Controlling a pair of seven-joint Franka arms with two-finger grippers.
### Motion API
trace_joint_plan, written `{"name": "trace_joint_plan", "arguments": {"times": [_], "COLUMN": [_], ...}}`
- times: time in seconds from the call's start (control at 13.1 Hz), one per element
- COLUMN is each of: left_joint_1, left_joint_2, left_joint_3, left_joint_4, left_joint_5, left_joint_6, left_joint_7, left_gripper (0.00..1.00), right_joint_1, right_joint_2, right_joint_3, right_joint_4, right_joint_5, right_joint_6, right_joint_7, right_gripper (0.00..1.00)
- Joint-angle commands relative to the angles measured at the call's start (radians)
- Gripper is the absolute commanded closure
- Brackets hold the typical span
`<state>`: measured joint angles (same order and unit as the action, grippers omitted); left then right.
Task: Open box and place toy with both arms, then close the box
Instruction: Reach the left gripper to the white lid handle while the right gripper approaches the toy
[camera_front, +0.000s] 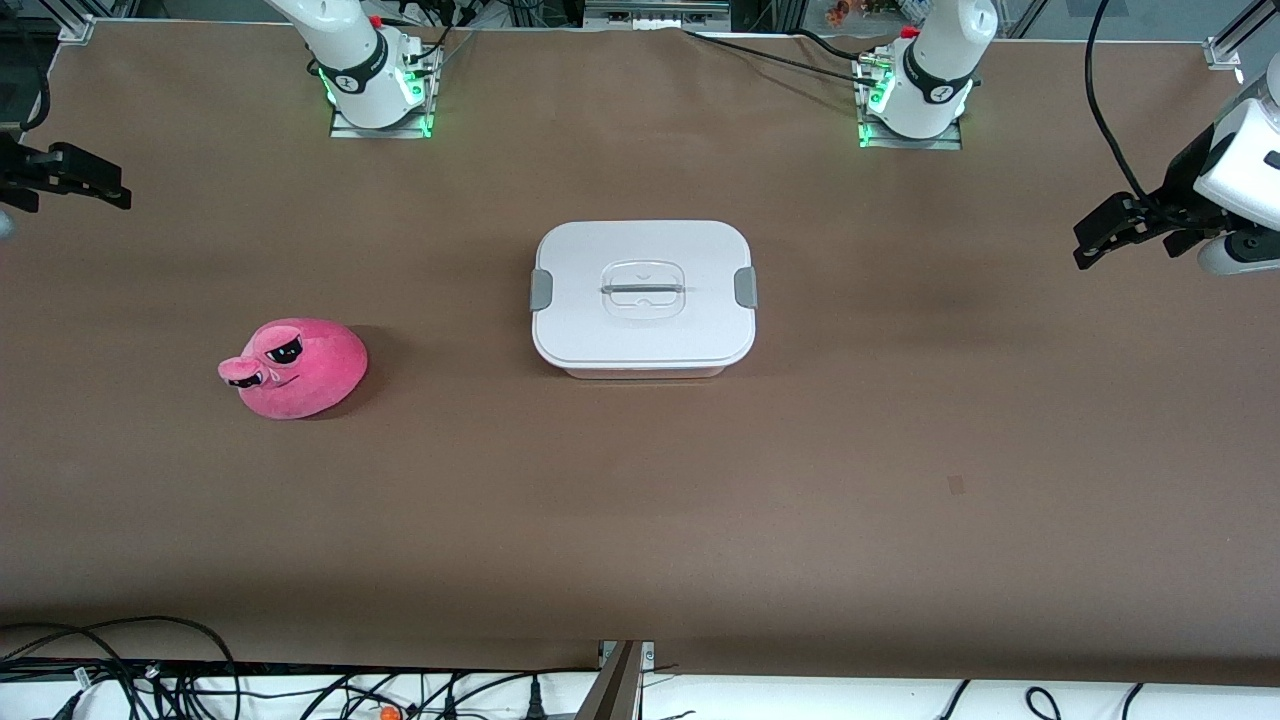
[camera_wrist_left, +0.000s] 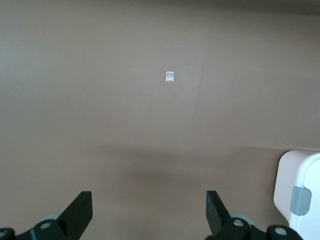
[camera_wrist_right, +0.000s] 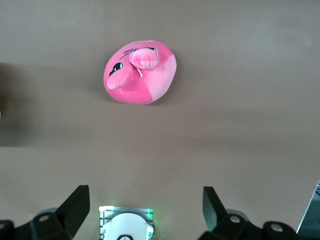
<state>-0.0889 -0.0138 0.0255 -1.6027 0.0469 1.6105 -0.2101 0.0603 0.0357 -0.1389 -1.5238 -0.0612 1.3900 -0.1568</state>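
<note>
Waiting stage: nothing of the task is done yet; lid on, toy outside, both arms idle at the table ends.

Toy: the toy (camera_front: 293, 367) lies nearest to the front camera, toward the right arm's end of the table, at about 8 o'clock from the box and well apart from it. Its snout points away from the box (the dark eyes face the front camera).

Box: the box (camera_front: 642, 298) stands in the middle of the table, a little farther from the camera than the toy. The white lid (camera_front: 640, 330) is on, with one grey clip (camera_front: 541, 289) at 9 o'clock and the other grey clip (camera_front: 745, 287) at 3 o'clock, and the recessed handle (camera_front: 642, 289) in the centre.

Right gripper: the right gripper (camera_front: 90, 185) hangs over the table edge at its own end, at about 10 o'clock from the toy; its jaws are released and hold nothing.

Left gripper: the left gripper (camera_front: 1110, 232) hangs over the opposite end, at about 3 o'clock from the box, jaws also spread, empty.

Risk, lid: if only one clip is freed, I think the lift would drag the whole box.

Risk, toy: a soft round plush can squeeze out of a shallow pinch.

Risk, closing: plush above the rim could stop the lid from seating.
</note>
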Motion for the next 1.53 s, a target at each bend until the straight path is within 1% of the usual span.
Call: {"name": "trace_joint_plan", "arguments": {"times": [0.0, 0.38, 0.54, 0.69, 0.77, 0.84, 0.92, 1.07, 1.15, 1.23, 1.3, 1.46], "left_joint_1": [-0.003, -0.003, -0.005, -0.005, -0.009, -0.011, -0.011, -0.032, -0.06, -0.098, -0.135, -0.181], "left_joint_2": [0.015, 0.017, 0.021, 0.038, 0.041, 0.046, 0.051, 0.072, 0.087, 0.124, 0.15, 0.231], "left_joint_3": [0.005, 0.005, -0.009, -0.061, -0.096, -0.175, -0.215, -0.24, -0.26, -0.281, -0.288, -0.288], "left_joint_4": [0.033, 0.033, 0.032, 0.03, 0.032, 0.032, 0.032, 0.036, 0.036, 0.036, 0.055, 0.162], "left_joint_5": [-0.007, -0.009, -0.015, -0.016, -0.024, -0.021, -0.021, -0.028, -0.032, -0.033, -0.045, -0.09], "left_joint_6": [-0.018, -0.02, -0.061, -0.107, -0.156, -0.215, -0.237, -0.264, -0.264, -0.258, -0.247, -0.242], "left_joint_7": [0.023, 0.018, 0.021, 0.024, 0.026, 0.026, 0.031, 0.101, 0.182, 0.26, 0.318, 0.415], "left_gripper": [0.0, 0.0, 0.0, 0.0, 0.0, 0.0, 0.0, 0.0, 0.0, 0.0, 0.0, 0.0], "right_joint_1": [-0.01, -0.007, -0.007, -0.007, -0.008, -0.008, -0.007, -0.007, -0.008, -0.008, -0.013, -0.019], "right_joint_2": [0.027, 0.027, 0.027, 0.027, 0.027, 0.027, 0.027, 0.029, 0.03, 0.044, 0.058, 0.095], "right_joint_3": [0.004, 0.005, 0.005, 0.005, 0.005, 0.005, 0.005, 0.005, 0.005, 0.005, 0.004, 0.004], "right_joint_4": [0.042, 0.042, 0.042, 0.042, 0.042, 0.042, 0.04, 0.036, 0.025, 0.03, 0.025, 0.033], "right_joint_5": [-0.006, -0.002, 0.0, 0.001, 0.001, 0.001, 0.001, 0.004, 0.007, 0.009, 0.017, 0.014], "right_joint_6": [-0.006, -0.009, -0.009, -0.009, -0.009, -0.011, -0.009, -0.017, -0.008, -0.014, 0.0, -0.009], "right_joint_7": [-0.02, -0.004, -0.004, -0.004, -0.007, -0.012, -0.017, -0.012, -0.017, -0.017, -0.017, -0.021], "right_gripper": [0.0, 0.0, 0.0, 0.0, 0.0, 0.0, 0.0, 0.0, 0.0, 0.0, 0.0, 0.0]}}
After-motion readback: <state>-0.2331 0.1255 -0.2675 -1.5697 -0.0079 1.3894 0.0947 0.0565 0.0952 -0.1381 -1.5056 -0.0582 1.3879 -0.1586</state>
